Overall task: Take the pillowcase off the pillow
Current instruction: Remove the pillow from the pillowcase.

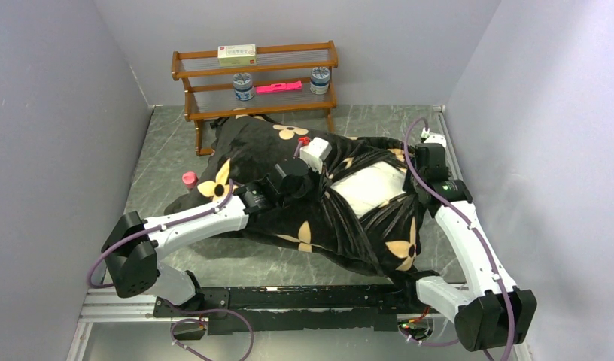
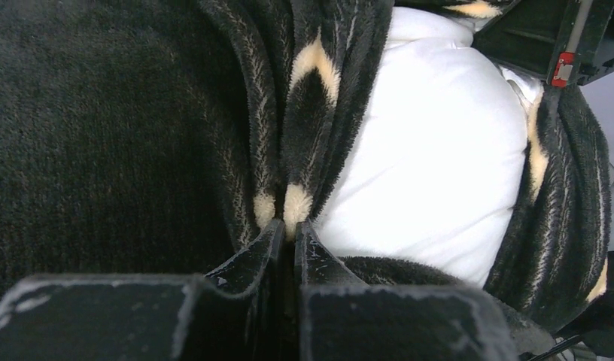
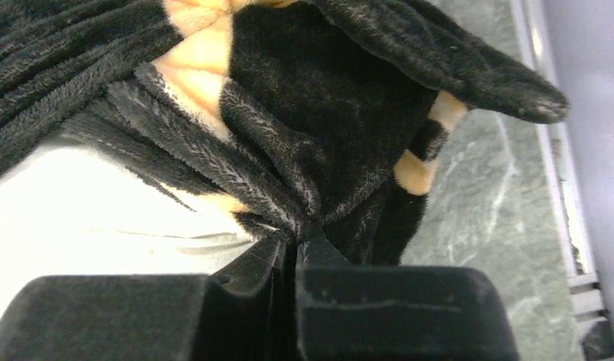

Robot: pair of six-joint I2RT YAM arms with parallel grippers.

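The black plush pillowcase point(image 1: 289, 188) with tan flowers lies across the middle of the table. The white pillow point(image 1: 372, 186) shows through its open mouth on the right. My left gripper point(image 1: 319, 174) is shut on a fold of the pillowcase point(image 2: 304, 135) at the left side of the opening, with the pillow point(image 2: 432, 150) just to its right. My right gripper point(image 1: 418, 167) is shut on the pillowcase edge point(image 3: 311, 150) at the right side of the opening. In the right wrist view the pillow point(image 3: 101, 210) lies to the left of the pinched fabric.
A wooden shelf rack point(image 1: 255, 79) stands at the back with a box, two jars and a pink item. A pink-capped object point(image 1: 189, 179) lies left of the pillowcase. A metal rail point(image 1: 448, 143) runs along the table's right edge, near the right arm.
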